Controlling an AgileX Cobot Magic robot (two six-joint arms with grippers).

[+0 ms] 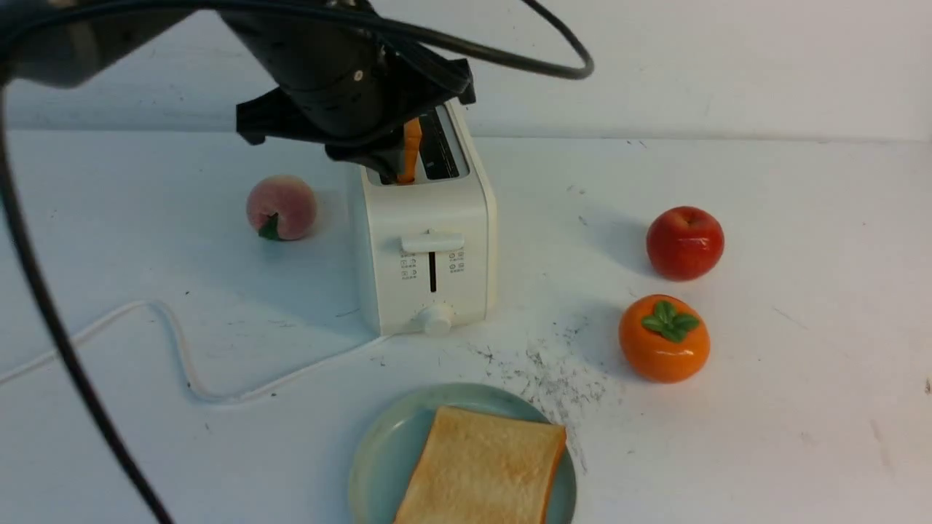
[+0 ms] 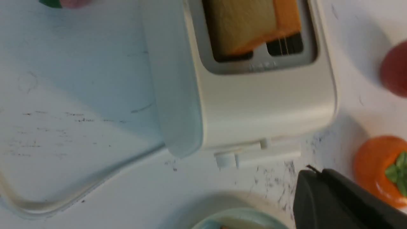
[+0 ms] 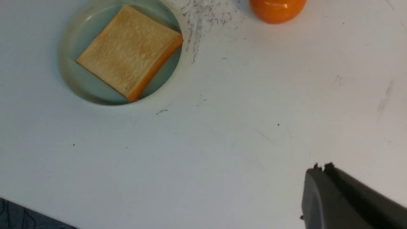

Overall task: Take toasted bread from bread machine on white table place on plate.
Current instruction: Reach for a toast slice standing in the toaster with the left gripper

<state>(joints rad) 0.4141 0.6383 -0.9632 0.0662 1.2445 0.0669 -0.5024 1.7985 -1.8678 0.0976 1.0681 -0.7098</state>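
Where the white cord [image 1: 175,342] snakes in from 9 o'clock across the surface [image 1: 801,437], it runs up to the foot of the bread machine [image 1: 429,255]. A peach [image 1: 282,207] sits at 9 o'clock of the bread machine, near it but apart.

The bread machine stands upright mid-surface, its lever and knob facing 6 o'clock. The left arm [image 1: 328,73] hangs over its top and covers the 10 o'clock part. Below the arm the upright slice [image 1: 411,149] stands in the slot on the 9 o'clock side, its orange crust edge poking above the top. In the left wrist view the left hand [image 2: 318,178] has its fingers pressed together. They are apart from that slice and pinch nothing that can be seen.

At 6 o'clock of the bread machine lies the plate [image 1: 371,451]. The flat slice [image 1: 484,469] rests face up on it, one corner reaching the rim. Black speckles [image 1: 553,371] mark the surface between the plate and a persimmon [image 1: 664,338], which sits at 4 o'clock of the bread machine. A red apple [image 1: 684,242] stands at 3 o'clock, just beside the persimmon and not touching it.

The right hand [image 3: 321,170] shows only in its own wrist view. Its fingers are pressed together over bare surface, well apart from the plate.
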